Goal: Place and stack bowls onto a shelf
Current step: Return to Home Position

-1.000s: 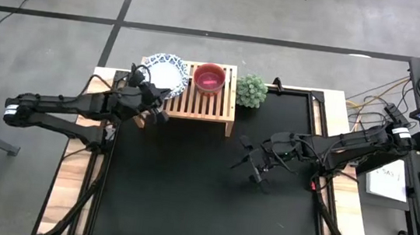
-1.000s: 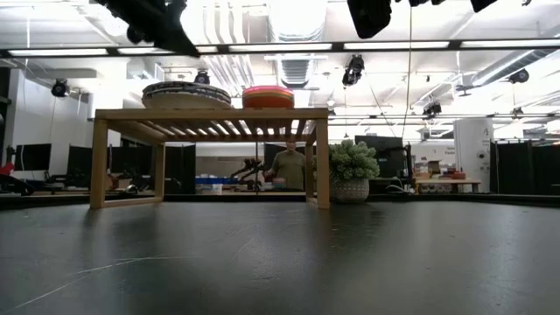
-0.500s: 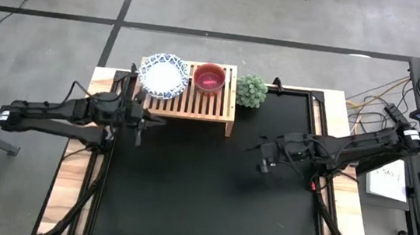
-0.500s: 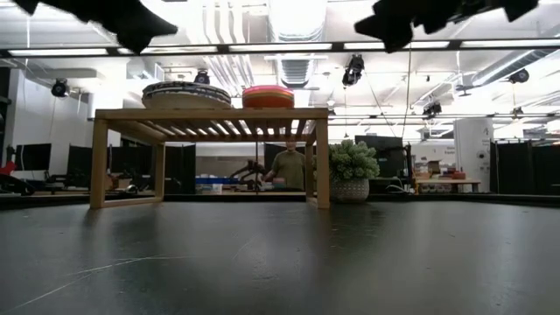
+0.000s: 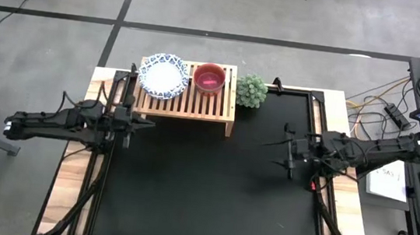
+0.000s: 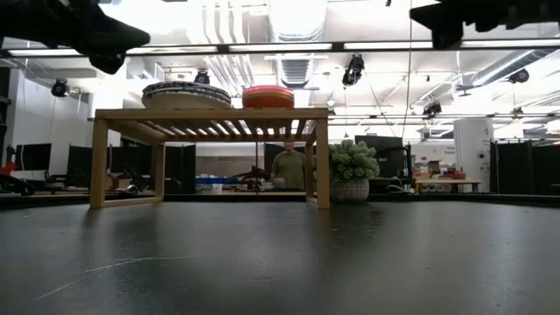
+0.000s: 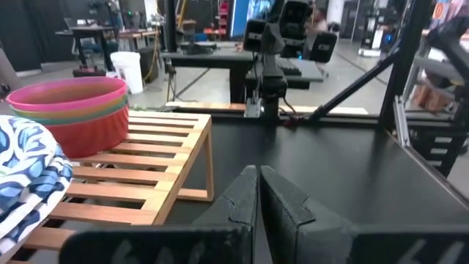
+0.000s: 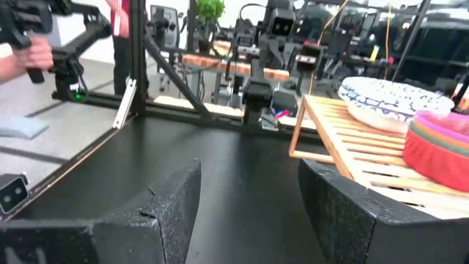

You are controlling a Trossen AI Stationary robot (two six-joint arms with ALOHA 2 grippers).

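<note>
- Both arms have pulled back within the last second. The left gripper (image 5: 142,120), which was at the patterned bowls (image 5: 163,76), now hangs off the shelf's (image 5: 199,107) front left corner. The right gripper (image 5: 286,150) has retreated from mid-table to the right edge of the black mat (image 5: 209,196).
- The left gripper's fingers (image 7: 245,192) are pressed together on nothing. The right gripper's fingers (image 8: 172,194) are spread wide, also empty.
- The patterned bowls are stacked at the shelf's left end, with the coloured bowls (image 5: 209,78) nested just beside them. Neither stack can be counted from above, though no bowl shows on the mat, so stacking looks done.
- The patterned stack sits close to the shelf's back left edge, and a plant (image 5: 251,90) crowds the right end. Both arms have open mat to fold home.
</note>
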